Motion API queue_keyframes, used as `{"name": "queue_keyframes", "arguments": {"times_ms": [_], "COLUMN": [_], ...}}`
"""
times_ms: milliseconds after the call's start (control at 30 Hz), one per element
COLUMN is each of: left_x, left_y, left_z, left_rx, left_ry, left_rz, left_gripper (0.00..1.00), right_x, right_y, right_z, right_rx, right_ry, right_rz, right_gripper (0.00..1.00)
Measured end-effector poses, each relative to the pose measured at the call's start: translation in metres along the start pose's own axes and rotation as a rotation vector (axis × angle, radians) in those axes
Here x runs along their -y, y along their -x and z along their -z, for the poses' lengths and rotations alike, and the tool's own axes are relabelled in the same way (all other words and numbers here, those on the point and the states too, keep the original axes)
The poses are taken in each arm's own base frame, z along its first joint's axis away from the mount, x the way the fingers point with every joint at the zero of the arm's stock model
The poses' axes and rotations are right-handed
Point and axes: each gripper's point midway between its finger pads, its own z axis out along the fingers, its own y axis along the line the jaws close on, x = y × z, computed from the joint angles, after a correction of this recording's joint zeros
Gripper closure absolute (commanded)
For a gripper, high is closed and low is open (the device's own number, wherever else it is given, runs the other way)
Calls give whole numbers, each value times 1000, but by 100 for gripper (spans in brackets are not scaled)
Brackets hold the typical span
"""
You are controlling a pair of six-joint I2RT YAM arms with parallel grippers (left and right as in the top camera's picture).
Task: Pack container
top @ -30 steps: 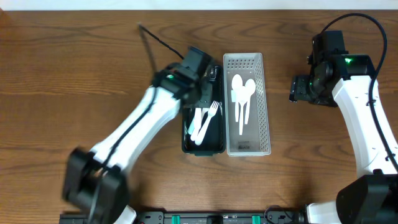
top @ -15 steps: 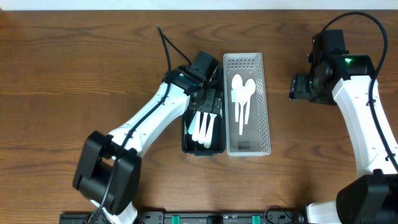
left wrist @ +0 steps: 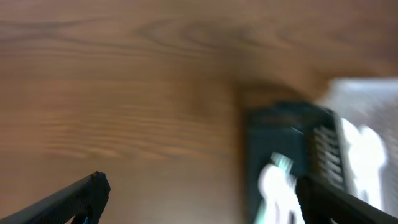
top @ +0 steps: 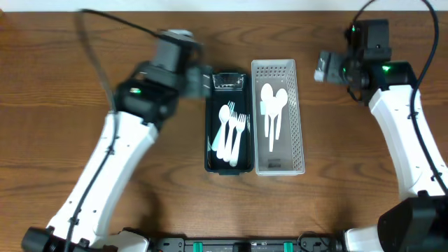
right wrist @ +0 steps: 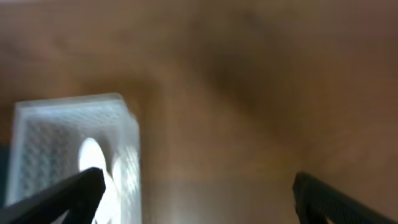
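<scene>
A black container [top: 208, 133] stands mid-table with white forks [top: 232, 131] lying in it. Right beside it is a white perforated tray [top: 299, 119] holding white spoons [top: 273, 105]. My left gripper [top: 201, 79] hovers by the black container's far left corner, open and empty. In the blurred left wrist view the left gripper [left wrist: 202, 199] spans bare wood, with the container [left wrist: 280, 134] and forks [left wrist: 273, 180] to its right. My right gripper [top: 323, 66] is open and empty, right of the tray's far end. In the right wrist view the gripper [right wrist: 196, 193] has the tray [right wrist: 68, 130] at its left finger.
Brown wooden table [top: 84, 98] all round. The left arm's black cable [top: 105, 21] arcs over the far left. The right arm's white link [top: 406, 133] runs down the right side.
My left arm has drawn back up and left out of the black container, its jaws now open, and the forks lie loose inside. The right gripper rose slightly and opened wider.
</scene>
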Motion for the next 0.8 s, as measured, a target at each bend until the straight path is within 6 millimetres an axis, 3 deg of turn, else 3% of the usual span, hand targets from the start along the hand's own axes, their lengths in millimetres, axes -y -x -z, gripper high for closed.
{"name": "queue_keyframes", "arguments": {"times_ms": [100,233,300,467,567,800], "left_x": [-42,-65,-75,-97,-100,-107], "left_y": [5,12,13,11,13,3], "left_z": [-7,-9,-9,2,27,103], "left_rx": [-2,15,18,16,68,267], "left_ry": [89,132,148,185,182,150], "left_rz": [69,110,125,148,155,188], "left_gripper": [2,2,2,2,2,2], "right_x": [-13,-17,-17,-9,-4,11], "right_y": [37,58,62,49,46,36], "right_z": [3,8,9,10,27,104], "right_rx": [155,243,260,208,207,326], "right_ry": [37,48,50,11,-6,-11], "right_rz": [8,16,19,26,23,-12], "right_gripper": [1,1,1,1,1,1]}}
